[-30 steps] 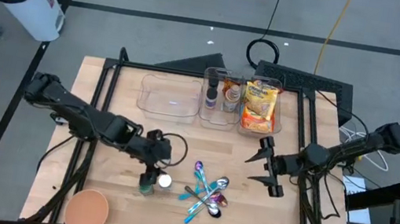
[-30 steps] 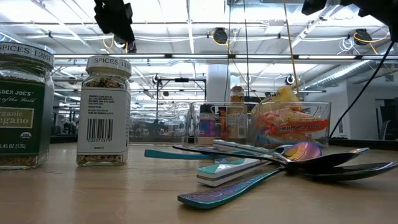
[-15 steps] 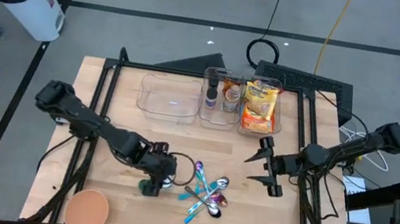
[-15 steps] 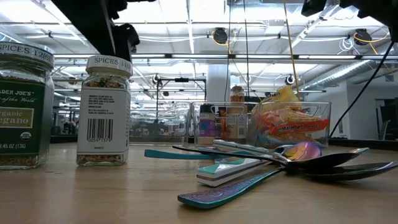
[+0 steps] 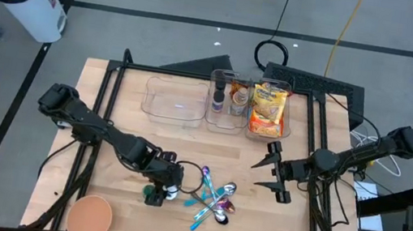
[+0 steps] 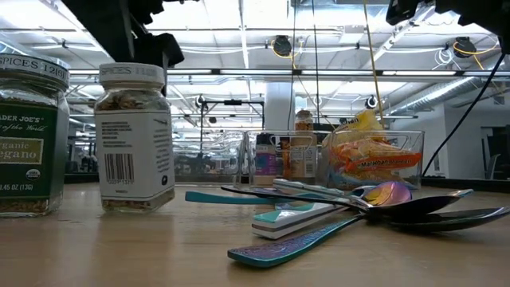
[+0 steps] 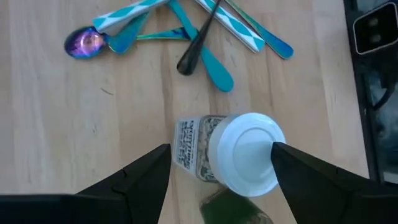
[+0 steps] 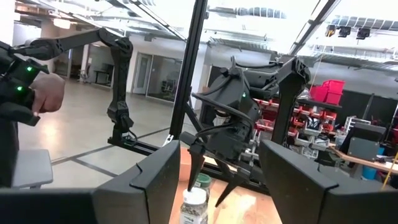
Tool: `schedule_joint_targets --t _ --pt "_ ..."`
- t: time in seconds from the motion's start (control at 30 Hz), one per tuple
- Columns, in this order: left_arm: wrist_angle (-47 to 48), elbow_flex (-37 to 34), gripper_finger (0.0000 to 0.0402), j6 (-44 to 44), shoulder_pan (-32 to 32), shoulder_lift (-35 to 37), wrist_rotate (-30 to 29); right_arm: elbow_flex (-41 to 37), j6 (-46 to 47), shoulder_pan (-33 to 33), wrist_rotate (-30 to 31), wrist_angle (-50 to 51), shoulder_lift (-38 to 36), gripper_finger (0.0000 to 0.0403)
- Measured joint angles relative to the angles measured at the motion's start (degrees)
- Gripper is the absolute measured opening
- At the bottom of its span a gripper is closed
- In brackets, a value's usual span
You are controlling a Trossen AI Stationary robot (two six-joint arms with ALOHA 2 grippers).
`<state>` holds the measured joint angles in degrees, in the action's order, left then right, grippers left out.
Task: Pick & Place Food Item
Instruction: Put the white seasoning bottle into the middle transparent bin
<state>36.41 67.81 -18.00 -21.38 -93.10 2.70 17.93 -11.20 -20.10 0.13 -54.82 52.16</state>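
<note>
Here the wooden table (image 5: 116, 118) fills the middle of the high view, with clear bins (image 5: 176, 99) along its upper edge; the right-hand bin holds a snack bag (image 5: 268, 108). The left gripper (image 5: 166, 182) sits low and centre-left in that frame, its fingers (image 7: 134, 180) spread wide on either side of a white-capped spice jar (image 7: 233, 152), not visibly pressing it. A green-labelled oregano jar (image 6: 30, 135) stands just beside it. Right of the jars lies a heap of spoons (image 5: 214, 200). The right gripper (image 5: 273, 175) hangs right of centre, fingers parted and holding nothing. An orange bowl (image 5: 89, 217) sits at the lower left.
</note>
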Motion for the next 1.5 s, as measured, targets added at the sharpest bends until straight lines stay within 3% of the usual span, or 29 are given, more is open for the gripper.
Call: schedule_joint_targets --t 0.33,0.83,1.27,1.5 --pt "0.04 0.00 0.0283 2.80 3.19 0.10 0.23 0.00 0.00 0.00 0.04 -0.12 -0.02 0.0213" --pt "-0.32 -0.11 0.0283 0.90 6.26 -0.04 5.26 0.02 0.02 0.00 0.06 0.25 -0.01 0.0212" --pt "-4.35 -0.11 0.0283 6.97 9.07 -0.04 5.17 0.02 0.02 0.00 0.06 0.27 -0.02 0.0212" --pt "-9.87 -0.11 0.0283 4.18 10.44 -0.04 13.04 0.02 0.02 0.00 0.06 0.27 -0.02 0.0212"
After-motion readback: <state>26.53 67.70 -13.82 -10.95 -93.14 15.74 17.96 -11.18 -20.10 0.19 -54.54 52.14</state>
